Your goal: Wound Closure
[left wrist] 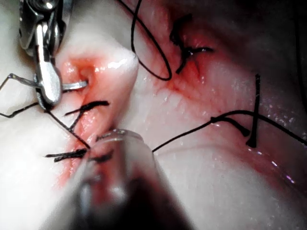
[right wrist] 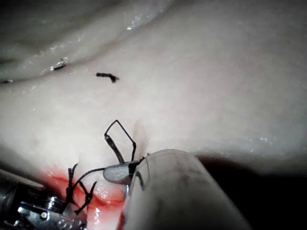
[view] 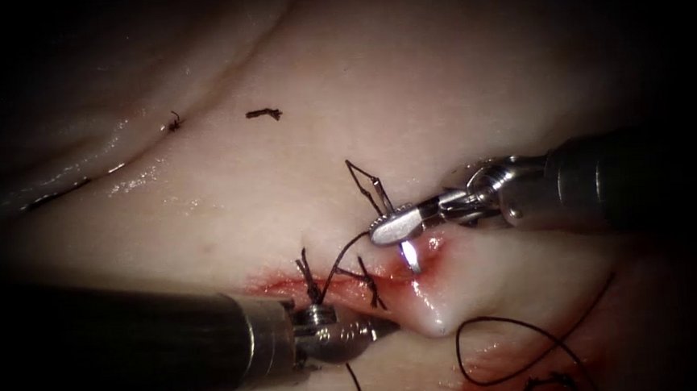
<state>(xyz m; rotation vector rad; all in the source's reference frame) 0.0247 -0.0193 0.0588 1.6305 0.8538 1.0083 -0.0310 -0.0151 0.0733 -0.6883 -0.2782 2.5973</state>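
The tissue [view: 298, 166] has a red, wet cut [view: 386, 286] crossed by dark stitches [view: 309, 279]. My right tool [view: 395, 225] comes in from the right, shut on the curved needle [view: 409, 256] near its middle. The needle's tip is in the tissue on the right side of the cut, as the left wrist view shows at the needle [left wrist: 74, 86] under the right tool [left wrist: 48, 88]. Thread [view: 344, 256] arcs from those jaws down to the cut. My left tool [view: 369, 331] lies low on the left side, shut, its tip against a raised lip of tissue [view: 435, 319]. I cannot see anything gripped in it.
A loose loop of thread [view: 519, 346] lies at the lower right near another stitch [view: 538, 386]. Stiff thread ends [view: 364, 182] stand up beside the right tool. Two cut bits of thread [view: 264, 112] lie farther back. Red fluid [view: 281, 287] wets the cut's edges.
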